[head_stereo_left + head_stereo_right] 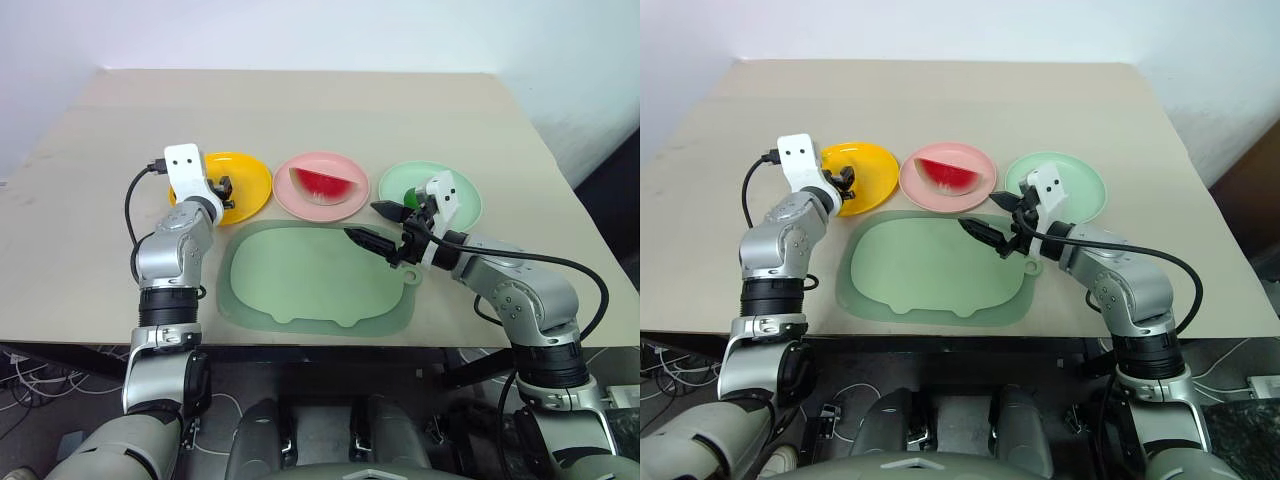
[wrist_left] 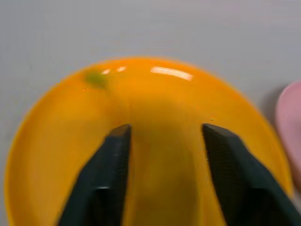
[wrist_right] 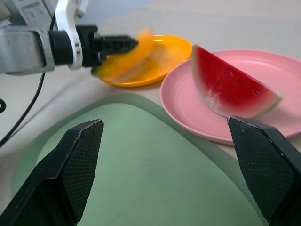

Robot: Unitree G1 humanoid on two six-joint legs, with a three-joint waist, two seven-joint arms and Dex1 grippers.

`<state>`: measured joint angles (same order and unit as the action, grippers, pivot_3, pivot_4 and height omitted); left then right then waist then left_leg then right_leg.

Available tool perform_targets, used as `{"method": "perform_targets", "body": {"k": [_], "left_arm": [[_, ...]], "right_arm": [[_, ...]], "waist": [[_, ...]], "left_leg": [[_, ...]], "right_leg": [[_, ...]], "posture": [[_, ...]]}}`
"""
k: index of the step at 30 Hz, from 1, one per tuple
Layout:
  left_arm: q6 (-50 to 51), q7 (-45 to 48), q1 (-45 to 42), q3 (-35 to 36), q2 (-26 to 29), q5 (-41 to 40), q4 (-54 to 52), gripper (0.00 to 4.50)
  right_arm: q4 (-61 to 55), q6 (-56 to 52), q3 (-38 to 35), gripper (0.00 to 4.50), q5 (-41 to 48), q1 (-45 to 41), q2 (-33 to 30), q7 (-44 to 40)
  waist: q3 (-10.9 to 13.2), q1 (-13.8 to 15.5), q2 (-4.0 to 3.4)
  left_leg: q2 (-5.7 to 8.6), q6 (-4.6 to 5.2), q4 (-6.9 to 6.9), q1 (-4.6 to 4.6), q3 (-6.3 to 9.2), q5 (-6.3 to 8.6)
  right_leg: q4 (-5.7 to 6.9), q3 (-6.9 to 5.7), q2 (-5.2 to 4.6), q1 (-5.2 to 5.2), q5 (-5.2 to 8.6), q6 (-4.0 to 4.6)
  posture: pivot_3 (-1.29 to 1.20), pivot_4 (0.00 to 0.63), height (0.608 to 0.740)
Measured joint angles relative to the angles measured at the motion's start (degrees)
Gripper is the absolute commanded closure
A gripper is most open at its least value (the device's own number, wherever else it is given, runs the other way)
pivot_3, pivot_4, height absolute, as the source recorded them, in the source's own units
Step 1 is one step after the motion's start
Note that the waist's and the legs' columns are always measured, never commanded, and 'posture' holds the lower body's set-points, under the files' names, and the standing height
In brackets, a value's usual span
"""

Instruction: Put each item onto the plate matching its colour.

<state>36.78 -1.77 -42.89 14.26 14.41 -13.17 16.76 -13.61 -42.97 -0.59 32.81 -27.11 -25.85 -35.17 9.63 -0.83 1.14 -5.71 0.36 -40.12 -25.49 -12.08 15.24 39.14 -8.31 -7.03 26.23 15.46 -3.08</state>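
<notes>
Three plates sat in a row across the middle of the head view, beyond the translucent green mat (image 1: 300, 280) that lay nearest you in the lower centre.

Over the right edge of that mat your right gripper (image 1: 362, 220) hung with its jaws spread wide and nothing between them. I judged it to be parked there, out of the way of the other arm.

Just behind it, at centre right, was the mint green plate (image 1: 465, 205). A small green fruit (image 1: 408, 196) seemed to lie on its left side, mostly hidden by the gripper.

In the centre, the watermelon wedge (image 1: 320, 184) rested on the pink plate (image 1: 345, 205), red flesh up with a pale green rind, so that match looked done.

At centre left your left gripper (image 1: 224, 187) reached level over the yellow plate (image 1: 250, 175), jaws parted. The right wrist view showed the banana (image 3: 129, 59) as a curved yellow smear at its tips, just above the plate. I took this for the moment of release, though I could not tell whether anything touched it.

Farthest off, the beige table (image 1: 300, 110) ran toward the top.
</notes>
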Motion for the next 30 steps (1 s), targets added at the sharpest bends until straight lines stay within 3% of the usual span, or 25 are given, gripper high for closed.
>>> {"method": "perform_targets", "body": {"k": [3, 7, 15, 23, 30], "left_arm": [[-0.71, 0.42, -0.01, -0.15, 0.01, 0.19, -0.01, 0.03], [-3.51, 3.08, 1.83, -1.72, 0.37, 0.54, -3.62, 0.03], [-17.21, 20.33, 20.13, -6.15, 1.86, -3.17, -23.2, 0.03], [-20.57, 33.08, 38.5, 0.71, 6.2, -15.9, -36.85, 0.03], [-22.05, 40.12, 52.74, 7.6, 9.48, -22.44, -40.59, 0.03]], "right_arm": [[0.0, 0.11, -0.01, 0.0, -0.11, 0.04, 0.0, 0.0], [-0.1, 0.14, -0.07, 0.0, -0.27, 0.49, 0.0, 0.03], [-0.48, 0.4, -0.49, 0.0, -0.54, 2.38, 0.12, 0.83], [-1.79, 1.27, -0.54, 0.0, -0.19, 3.86, 1.42, 1.67], [-2.39, 7.3, -1.82, 0.0, -0.08, 9.14, 0.67, -3.7]], "waist": [[0.0, 0.04, 0.0], [0.0, 0.01, 0.0], [0.0, -0.2, -0.01], [0.0, -0.16, -0.01], [-0.01, 0.16, -0.02]], "left_leg": [[0.0, 0.0, -0.01, 0.0, 0.0, 0.0], [0.0, 0.0, -0.01, 0.0, -0.03, 0.0], [-0.06, -0.06, -0.01, 0.02, -0.07, -0.03], [-0.08, -0.04, -0.01, 0.03, -0.03, -0.01], [-0.07, 0.03, -0.01, 0.03, 0.01, 0.04]], "right_leg": [[0.01, 0.01, 0.0, -0.01, 0.0, 0.0], [0.0, 0.03, 0.0, 0.0, 0.0, 0.0], [0.05, 0.08, 0.03, 0.06, 0.0, 0.01], [0.03, 0.09, 0.01, 0.05, 0.0, 0.02], [-0.02, 0.06, -0.03, 0.01, 0.01, 0.03]], "posture": [[0.0, 0.15, 0.695], [0.0, 0.15, 0.695], [0.0, 0.15, 0.695], [0.0, 0.15, 0.695], [0.0, 0.15, 0.695]]}}
